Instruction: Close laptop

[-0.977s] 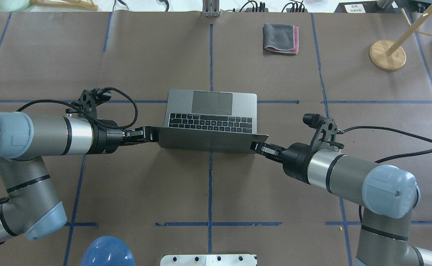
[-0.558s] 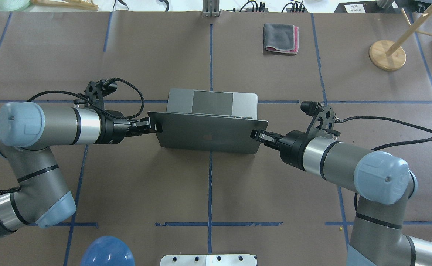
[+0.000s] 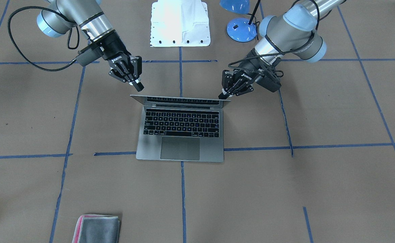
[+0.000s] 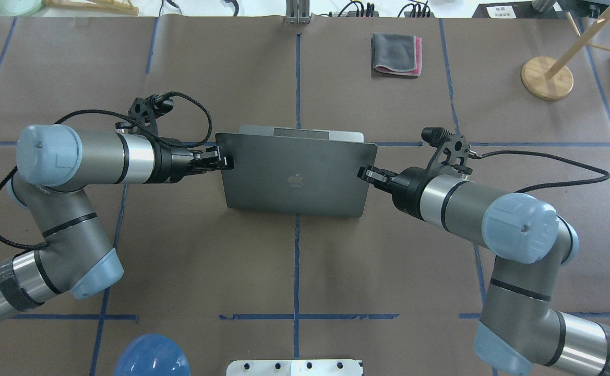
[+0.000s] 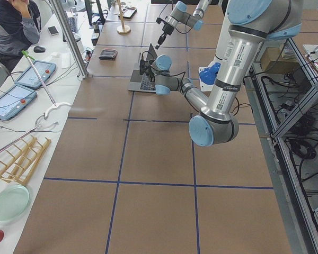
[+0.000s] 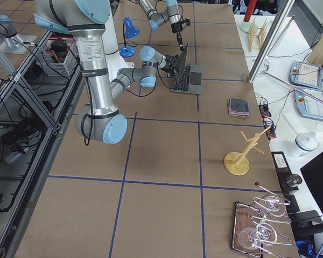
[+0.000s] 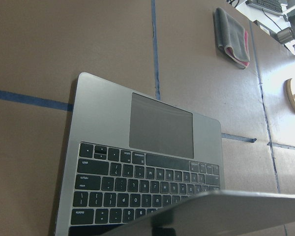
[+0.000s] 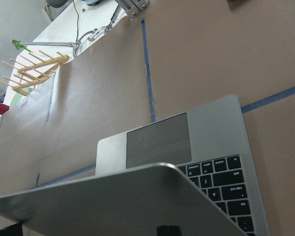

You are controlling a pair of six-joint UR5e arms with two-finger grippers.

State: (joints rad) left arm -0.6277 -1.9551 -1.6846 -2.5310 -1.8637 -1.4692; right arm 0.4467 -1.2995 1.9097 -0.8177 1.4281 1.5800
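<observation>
The space-grey laptop [image 4: 294, 180] lies mid-table, its lid near upright, leaning a little over the keyboard, apple logo up. In the front view [image 3: 179, 147] the lid shows as a thin strip above the black keys. My left gripper [image 4: 225, 159] is shut, its tips against the lid's left top corner; it also shows in the front view [image 3: 222, 95]. My right gripper [image 4: 363, 173] is shut at the lid's right edge; in the front view [image 3: 138, 86] it sits just above the other corner. Both wrist views [image 7: 160, 125] [image 8: 157, 140] show trackpad and keys under the lid's edge.
A folded grey cloth with pink edge [image 4: 396, 54] lies far from the robot. A wooden stand [image 4: 547, 77] is at the far right. A blue dome [image 4: 151, 357] and a white plate [image 4: 294, 367] sit near the robot's base.
The lid has swung from leaning back to a little forward of upright. Both grippers moved away from the robot along with the lid's top edge.
</observation>
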